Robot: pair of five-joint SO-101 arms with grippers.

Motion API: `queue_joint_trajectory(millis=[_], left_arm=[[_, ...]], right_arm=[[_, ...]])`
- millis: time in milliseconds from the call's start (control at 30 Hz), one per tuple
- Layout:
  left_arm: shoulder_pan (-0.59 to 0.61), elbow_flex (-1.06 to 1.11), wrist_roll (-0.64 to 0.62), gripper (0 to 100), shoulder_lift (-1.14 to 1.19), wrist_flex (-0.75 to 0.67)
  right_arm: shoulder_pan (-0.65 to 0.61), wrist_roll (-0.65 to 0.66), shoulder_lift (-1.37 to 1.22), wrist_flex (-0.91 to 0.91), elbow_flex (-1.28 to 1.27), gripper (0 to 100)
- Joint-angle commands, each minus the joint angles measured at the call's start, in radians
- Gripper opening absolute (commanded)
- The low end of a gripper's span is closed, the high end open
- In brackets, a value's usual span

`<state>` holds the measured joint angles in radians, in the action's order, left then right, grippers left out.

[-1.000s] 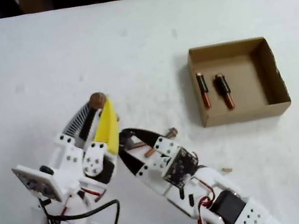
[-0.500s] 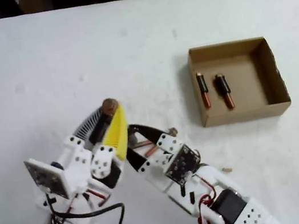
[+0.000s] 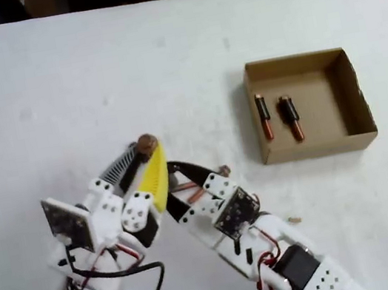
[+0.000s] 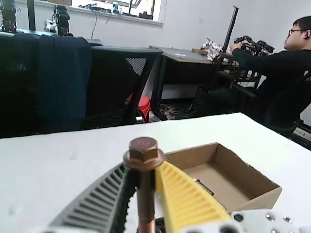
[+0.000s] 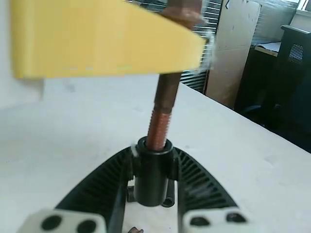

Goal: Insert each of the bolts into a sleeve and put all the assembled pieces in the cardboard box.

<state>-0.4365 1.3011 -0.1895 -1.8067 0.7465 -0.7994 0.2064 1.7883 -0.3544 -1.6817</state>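
Note:
My left gripper (image 3: 143, 155), with one yellow and one grey finger, is shut on a copper bolt (image 3: 146, 143) held upright, head up (image 4: 143, 151). My right gripper (image 3: 174, 186), with black fingers, is shut on a black sleeve (image 5: 152, 174) held upright just below. The bolt's threaded end (image 5: 159, 127) sits in the sleeve's top opening. The left gripper's yellow finger (image 5: 97, 39) crosses above. The cardboard box (image 3: 292, 61) stands to the right, with two assembled pieces (image 3: 264, 116) (image 3: 291, 117) lying inside.
A copper bolt (image 3: 221, 172) lies on the white table beside the right gripper, partly hidden by it. A small copper bit (image 3: 293, 219) lies near the right arm. Both arm bases crowd the table's near edge. In the left wrist view the box (image 4: 252, 187) is close behind the bolt.
The left arm has carried the bolt toward the right gripper and brought it over the sleeve. The right gripper shifted slightly. In the last half second little moved.

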Motion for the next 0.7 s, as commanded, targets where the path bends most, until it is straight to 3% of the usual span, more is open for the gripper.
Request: queue_joint_trajectory(millis=[0,667], left_arm=[[-0.016,-0.068,-0.002,2,-0.012,0.057],[-0.047,0.031,0.015,2,-0.012,0.161]], right_arm=[[0.013,-0.002,0.013,-0.007,-0.009,1.7],[0.015,-0.002,0.013,-0.007,-0.009,1.7]])
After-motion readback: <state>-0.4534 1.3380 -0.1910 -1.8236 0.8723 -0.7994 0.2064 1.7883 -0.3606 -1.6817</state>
